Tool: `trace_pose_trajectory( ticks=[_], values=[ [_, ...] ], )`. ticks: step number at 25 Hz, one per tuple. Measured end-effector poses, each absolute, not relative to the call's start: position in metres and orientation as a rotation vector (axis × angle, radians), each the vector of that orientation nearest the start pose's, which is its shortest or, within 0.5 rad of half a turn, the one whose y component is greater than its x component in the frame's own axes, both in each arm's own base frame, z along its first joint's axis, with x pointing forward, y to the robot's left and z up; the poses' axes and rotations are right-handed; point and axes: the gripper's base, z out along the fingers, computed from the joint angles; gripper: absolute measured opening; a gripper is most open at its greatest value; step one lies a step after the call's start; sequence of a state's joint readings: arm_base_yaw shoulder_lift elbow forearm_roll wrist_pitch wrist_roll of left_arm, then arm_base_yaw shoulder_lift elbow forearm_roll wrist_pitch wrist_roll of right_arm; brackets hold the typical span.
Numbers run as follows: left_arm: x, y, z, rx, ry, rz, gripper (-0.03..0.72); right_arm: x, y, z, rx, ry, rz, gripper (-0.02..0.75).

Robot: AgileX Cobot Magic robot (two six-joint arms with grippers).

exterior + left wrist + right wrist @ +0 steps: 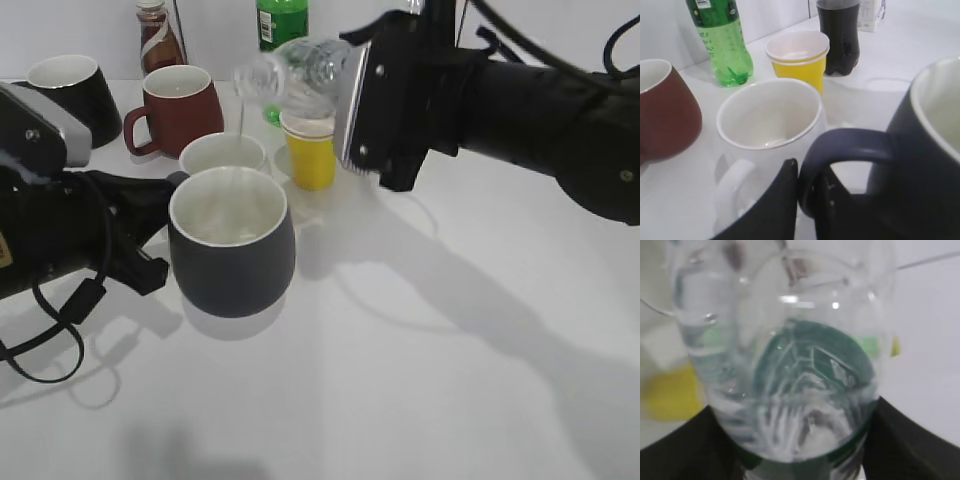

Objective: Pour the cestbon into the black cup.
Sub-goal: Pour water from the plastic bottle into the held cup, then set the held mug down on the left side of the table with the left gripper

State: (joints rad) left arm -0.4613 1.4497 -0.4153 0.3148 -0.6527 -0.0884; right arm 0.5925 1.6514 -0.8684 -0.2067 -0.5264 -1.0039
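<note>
Right gripper (345, 95): I hold the cestbon (300, 68) tilted, its mouth above the black cup (232, 242).
Left gripper (807, 192): closed on the cup handle (850, 145), steadying.
Advice: tilt slowly, keep the thin stream centred.

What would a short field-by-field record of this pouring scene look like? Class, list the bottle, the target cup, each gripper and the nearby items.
bottle: cestbon, tipped on its side, mouth to the left, thin stream falling
target: black cup, upright, white inside
right gripper: right gripper shut on the cestbon
left gripper: left gripper shut on the black cup's handle
behind the cup: white mug, yellow paper cup, maroon mug
back row: green bottle, cola bottle
</note>
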Motion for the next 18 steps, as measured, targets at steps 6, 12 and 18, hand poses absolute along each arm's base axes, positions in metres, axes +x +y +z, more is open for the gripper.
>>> trace_pose_trajectory(
  ticks=[6,12,18],
  values=[
    [0.223,-0.125,0.194,0.594,1.751,-0.393,0.052,0.29,0.206,0.238,-0.987,1.504,0.168,0.477],
    [0.235,-0.105,0.2,0.424,1.719,-0.355,0.052,0.288,0.187,0.229,-0.687,1.716,0.396,0.477],
    [0.252,-0.057,0.201,0.283,1.714,-0.143,0.052,0.281,0.147,0.195,-0.535,1.833,0.405,0.477]
  ],
)
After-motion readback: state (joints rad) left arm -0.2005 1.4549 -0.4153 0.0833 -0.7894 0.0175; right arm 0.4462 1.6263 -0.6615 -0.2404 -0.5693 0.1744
